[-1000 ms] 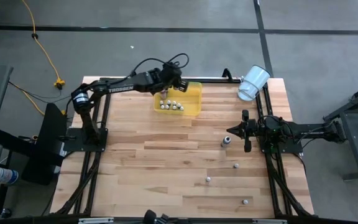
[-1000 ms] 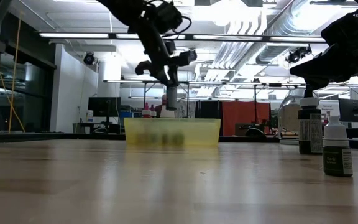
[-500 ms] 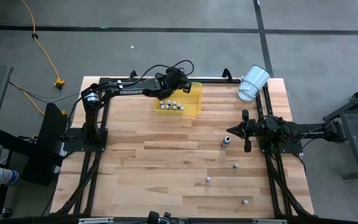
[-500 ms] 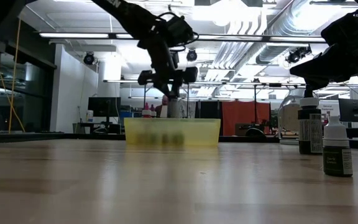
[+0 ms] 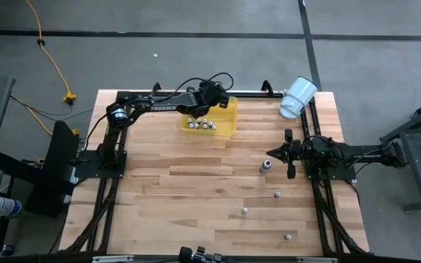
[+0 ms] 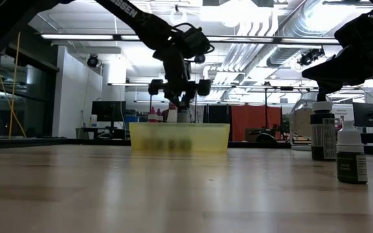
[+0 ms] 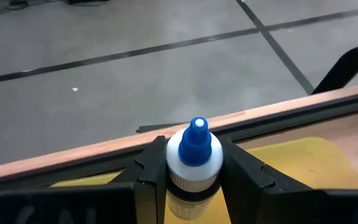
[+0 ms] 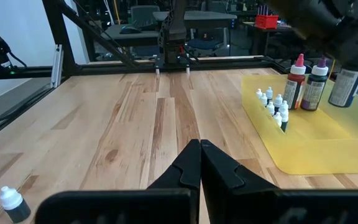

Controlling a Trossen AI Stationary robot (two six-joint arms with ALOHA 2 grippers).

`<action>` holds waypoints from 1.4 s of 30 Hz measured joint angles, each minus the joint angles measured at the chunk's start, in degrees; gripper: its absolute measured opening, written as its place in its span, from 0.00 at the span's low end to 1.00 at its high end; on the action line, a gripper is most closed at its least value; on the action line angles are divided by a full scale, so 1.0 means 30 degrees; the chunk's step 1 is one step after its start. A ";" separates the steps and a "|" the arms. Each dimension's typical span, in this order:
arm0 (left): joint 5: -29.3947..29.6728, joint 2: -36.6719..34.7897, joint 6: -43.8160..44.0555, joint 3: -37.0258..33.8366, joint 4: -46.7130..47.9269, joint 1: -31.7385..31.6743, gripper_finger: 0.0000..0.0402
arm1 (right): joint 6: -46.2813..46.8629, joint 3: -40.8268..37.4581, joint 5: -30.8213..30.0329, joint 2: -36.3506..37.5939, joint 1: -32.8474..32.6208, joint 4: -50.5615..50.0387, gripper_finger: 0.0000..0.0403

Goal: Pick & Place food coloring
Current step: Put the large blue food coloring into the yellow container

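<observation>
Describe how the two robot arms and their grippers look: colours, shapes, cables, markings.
Both arms are black, built of slim tube links with bulkier joints. The left arm bears white lettering along its link and loops of black cable above the left gripper. The right arm is equally dark, its right gripper ending in two matte black, angular fingers tapering to a wedge.

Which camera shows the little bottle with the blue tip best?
The left wrist view: the blue-tipped bottle fills the middle, pinched between the left gripper jaws. The right wrist view shows it far off over the yellow tray. The low view shows it small, and the high view hides it under the arm.
</observation>
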State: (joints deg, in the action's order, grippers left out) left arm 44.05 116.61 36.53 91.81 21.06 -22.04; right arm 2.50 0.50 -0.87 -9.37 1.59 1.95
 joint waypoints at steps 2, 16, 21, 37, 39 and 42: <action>0.0172 0.0181 0.0116 0.0000 -0.0002 0.0021 0.24 | 0.0000 0.0002 -0.0003 0.0000 0.0002 -0.0002 0.00; 0.0730 0.0249 0.3051 -0.0056 0.1081 0.0007 0.24 | 0.0000 0.0000 -0.0003 0.0000 0.0003 0.0003 0.00; 0.0701 0.0249 0.3565 -0.0437 0.1592 0.0015 0.24 | 0.0000 0.0003 -0.0003 0.0000 0.0004 0.0003 0.00; 0.0533 0.0249 0.4040 -0.0903 0.2268 0.0146 0.24 | 0.0000 -0.0003 -0.0003 0.0000 -0.0003 0.0003 0.00; 0.0535 0.0249 0.4390 -0.0903 0.2592 0.0146 0.24 | 0.0000 0.0002 -0.0003 0.0000 0.0004 0.0003 0.00; 0.0526 0.0249 0.5210 -0.0911 0.3315 0.0146 0.24 | 0.0000 0.0000 0.0000 0.0000 0.0000 0.0000 0.00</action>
State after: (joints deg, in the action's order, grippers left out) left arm 45.63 117.36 52.16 89.08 31.01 -21.61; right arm 2.50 0.50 -0.87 -9.37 1.60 1.95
